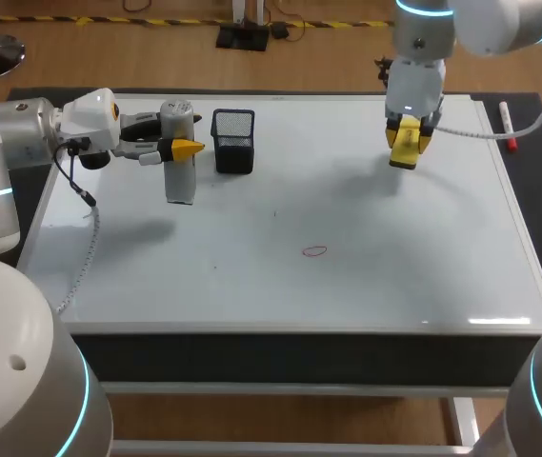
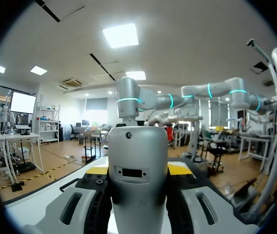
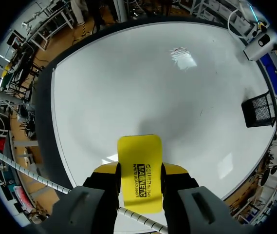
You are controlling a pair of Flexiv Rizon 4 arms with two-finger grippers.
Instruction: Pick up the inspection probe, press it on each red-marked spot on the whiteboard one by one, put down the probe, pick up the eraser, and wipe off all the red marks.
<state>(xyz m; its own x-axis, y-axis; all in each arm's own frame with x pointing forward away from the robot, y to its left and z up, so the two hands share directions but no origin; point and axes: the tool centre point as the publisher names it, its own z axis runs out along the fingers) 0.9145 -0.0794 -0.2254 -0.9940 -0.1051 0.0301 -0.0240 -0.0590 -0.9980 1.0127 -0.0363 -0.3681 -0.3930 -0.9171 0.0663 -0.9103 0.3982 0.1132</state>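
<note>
The yellow eraser (image 3: 139, 168) sits pinched between the right gripper's (image 3: 139, 171) fingers, above the whiteboard's (image 1: 394, 276) far right. The left gripper's (image 2: 138, 170) fingers pinch the grey probe (image 1: 179, 171) beside the mesh basket (image 1: 233, 141). Pressing seems due: bring the probe onto the red ring (image 1: 315, 251).

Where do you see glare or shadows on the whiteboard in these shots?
Head view: soft shadows lie on the whiteboard near the left claw and the right claw, and a bright streak sits by its front right edge. Right wrist view: a ceiling-light reflection glares on the far board, with a shadow just ahead of the eraser. Left wrist view: little board shows.
</note>
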